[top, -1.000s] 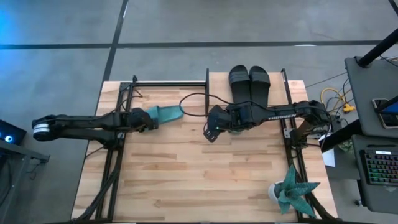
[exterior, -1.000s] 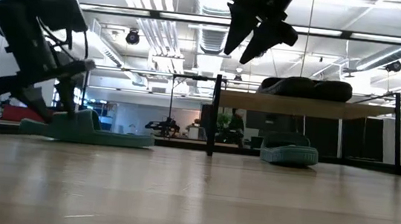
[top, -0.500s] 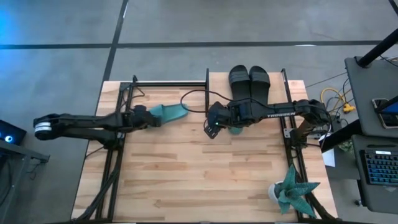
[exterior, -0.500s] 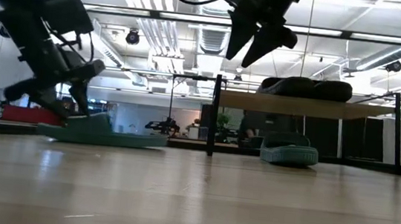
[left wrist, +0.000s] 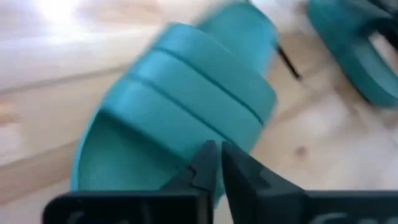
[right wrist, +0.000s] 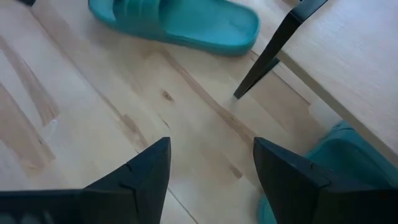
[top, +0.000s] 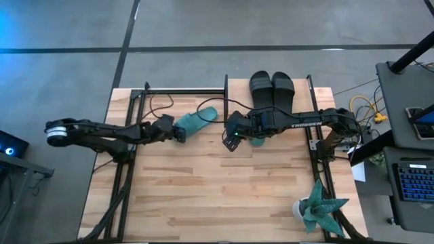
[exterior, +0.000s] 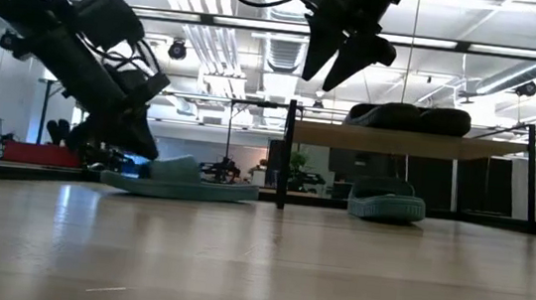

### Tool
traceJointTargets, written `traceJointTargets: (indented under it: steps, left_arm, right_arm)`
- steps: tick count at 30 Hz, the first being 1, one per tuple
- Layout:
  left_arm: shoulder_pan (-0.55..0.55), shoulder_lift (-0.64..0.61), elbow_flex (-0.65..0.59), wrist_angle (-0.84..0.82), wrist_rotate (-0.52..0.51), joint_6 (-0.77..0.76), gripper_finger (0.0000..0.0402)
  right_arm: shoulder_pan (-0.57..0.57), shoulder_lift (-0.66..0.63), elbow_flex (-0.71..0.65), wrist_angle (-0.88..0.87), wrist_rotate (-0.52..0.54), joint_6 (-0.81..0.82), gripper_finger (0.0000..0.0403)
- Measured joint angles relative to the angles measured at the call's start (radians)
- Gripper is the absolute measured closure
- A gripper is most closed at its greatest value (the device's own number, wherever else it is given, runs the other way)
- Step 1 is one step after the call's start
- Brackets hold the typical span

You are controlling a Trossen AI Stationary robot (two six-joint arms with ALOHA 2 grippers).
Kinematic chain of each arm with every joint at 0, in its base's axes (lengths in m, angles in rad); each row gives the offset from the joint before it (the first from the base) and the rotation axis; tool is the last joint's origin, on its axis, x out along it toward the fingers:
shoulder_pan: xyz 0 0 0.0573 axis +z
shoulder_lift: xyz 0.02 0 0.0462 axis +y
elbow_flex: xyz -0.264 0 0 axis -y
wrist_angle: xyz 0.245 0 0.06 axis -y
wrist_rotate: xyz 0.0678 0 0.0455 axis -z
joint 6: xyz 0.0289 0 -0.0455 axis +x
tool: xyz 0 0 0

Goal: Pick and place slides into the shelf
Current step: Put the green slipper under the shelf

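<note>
Wooden counter (top: pixel 203 190) is carrying everything you need: the shelf (top: pixel 268 91) is sitting at the far edge, right of centre, with the black slides (top: pixel 272 88) lying side by side on its plywood top board. One teal slide (exterior: pixel 387 200) is resting on the counter under that board, partly hidden from above by the right arm.

Your left tool (top: pixel 178 131) is sitting low at the toe end of the other teal slide (top: pixel 194 120), which is lying flat on the counter just left of the shelf's front-left post, heel pointing toward the shelf. Left wrist view is showing the fingers (left wrist: pixel 205 165) nearly pressed together at the slide's edge (whether they are actually pinching it, you cannot tell from these views).

Your right tool (top: pixel 230 137) is hanging in the air in front of the shelf, fingers (right wrist: pixel 140 171) spread wide, gripping nothing.

Teal spiky plant (top: pixel 317 209) is sitting at the near right corner, well apart from both tools.
</note>
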Motion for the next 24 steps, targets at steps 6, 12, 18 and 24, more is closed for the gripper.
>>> traceJointTargets:
  steps: [6,12,18,24]
  left_arm:
    - [-0.006,0.057,0.031,0.113,0.088,0.047,0.0401]
    - [-0.009,-0.025,0.059,0.119,0.093,0.092,0.0401]
    - [-0.041,-0.14,0.072,-0.019,0.048,0.53,0.0401]
    - [-0.107,-0.171,0.175,-0.455,-0.002,0.81,0.0363]
  right_arm:
    - [0.0,0.0,0.0,-0.018,0.0,0.0,0.0184]
    - [0.0,0.0,0.001,-0.019,-0.001,0.0,0.0184]
    - [0.002,0.0,0.002,-0.035,-0.001,0.0,0.0184]
    - [0.002,0.0,0.002,-0.076,-0.001,0.0,0.0184]
